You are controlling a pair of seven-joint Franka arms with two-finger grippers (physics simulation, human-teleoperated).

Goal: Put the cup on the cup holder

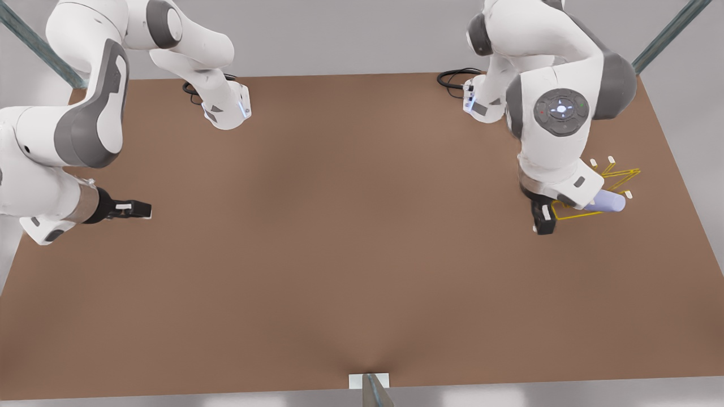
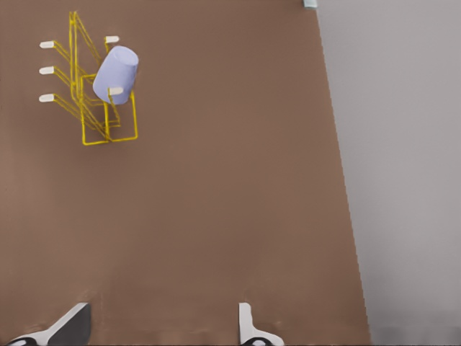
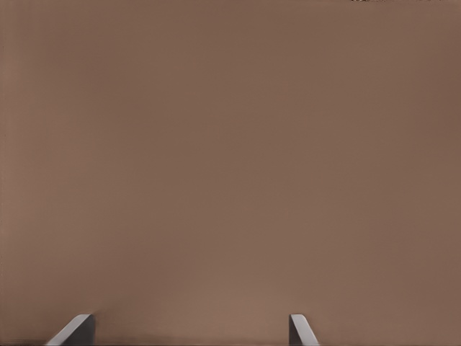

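The cup (image 1: 610, 201) is tipped on the cup holder (image 1: 622, 176), with the left hand (image 1: 543, 221) wide open and empty just beside it, while the right hand (image 1: 136, 210) waits open, well apart.

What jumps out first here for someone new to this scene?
The lavender cup sits tilted on a prong of the yellow wire cup holder, near the table's edge at the front view's right. The left gripper, open and empty, is beside the rack. The right gripper waits open over bare table at the front view's left.
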